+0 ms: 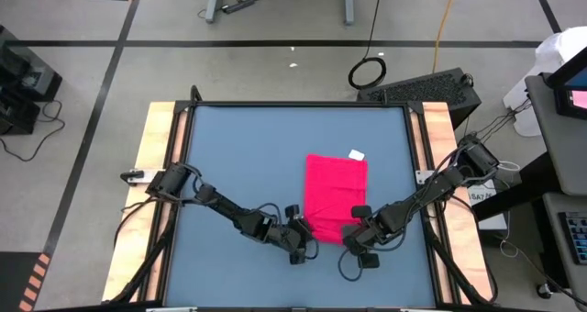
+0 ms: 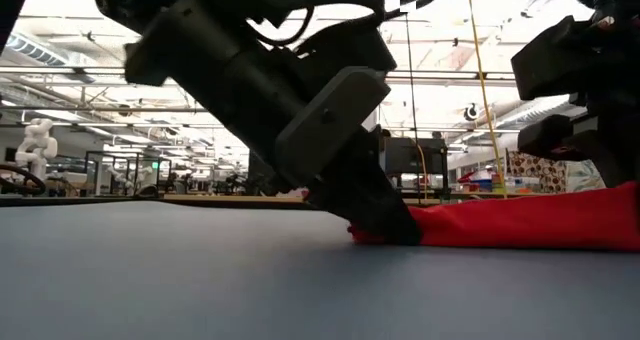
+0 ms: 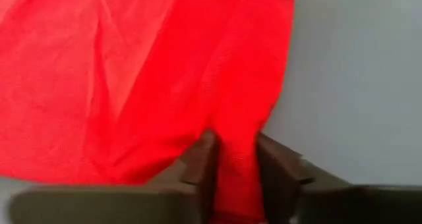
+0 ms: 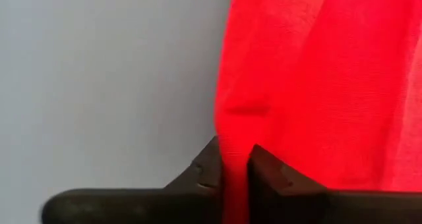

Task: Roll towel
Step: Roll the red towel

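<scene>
The pinkish-red towel (image 1: 334, 195) lies flat on the blue tabletop (image 1: 248, 156), its long side running from far to near, with a small white tag (image 1: 356, 154) at its far right corner. My left gripper (image 1: 306, 235) is shut on its near left corner. My right gripper (image 1: 356, 233) is shut on its near right corner. In the low view the towel (image 2: 520, 222) lies low on the table beside the left gripper (image 2: 385, 225). My left gripper pinches the towel's near left corner (image 3: 236, 159) between its two fingers, coming in from the left side. The cloth bunches into a fold between the fingers, and the rest lies on the table. My right gripper pinches the towel's near right corner (image 4: 236, 159) between its two fingers, coming steeply down from the right side. A narrow fold of cloth stands between the fingers, and the rest lies on the table.
Wooden side rails (image 1: 156, 156) border the tabletop on the left and right. Bare blue surface lies left of the towel and beyond its far edge. Cables trail from both arms near the table's front edge.
</scene>
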